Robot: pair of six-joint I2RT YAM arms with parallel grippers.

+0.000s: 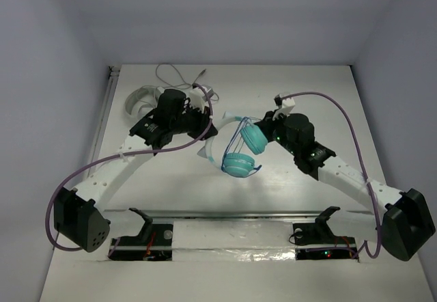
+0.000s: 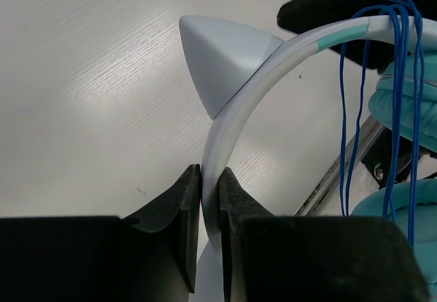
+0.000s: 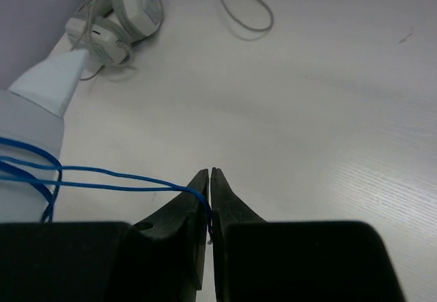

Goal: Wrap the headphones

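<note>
The headphones (image 1: 239, 157) with teal ear cups are held above the table's middle between both arms. My left gripper (image 1: 206, 130) is shut on the white headband (image 2: 235, 121), just below a white cone-shaped ear (image 2: 222, 59) on the band. The thin dark blue cable (image 2: 347, 111) hangs in several loops over the headband near the teal cups (image 2: 403, 107). My right gripper (image 1: 265, 119) is shut on the blue cable (image 3: 116, 173), which enters between the tips (image 3: 210, 175) and runs off to the left towards the headband (image 3: 31, 121).
All-white headphones (image 1: 140, 100) with a pale cord (image 1: 181, 76) lie at the back left, also in the right wrist view (image 3: 130, 8). A metal rail (image 1: 232, 214) runs along the near edge. Pale walls close the sides and back.
</note>
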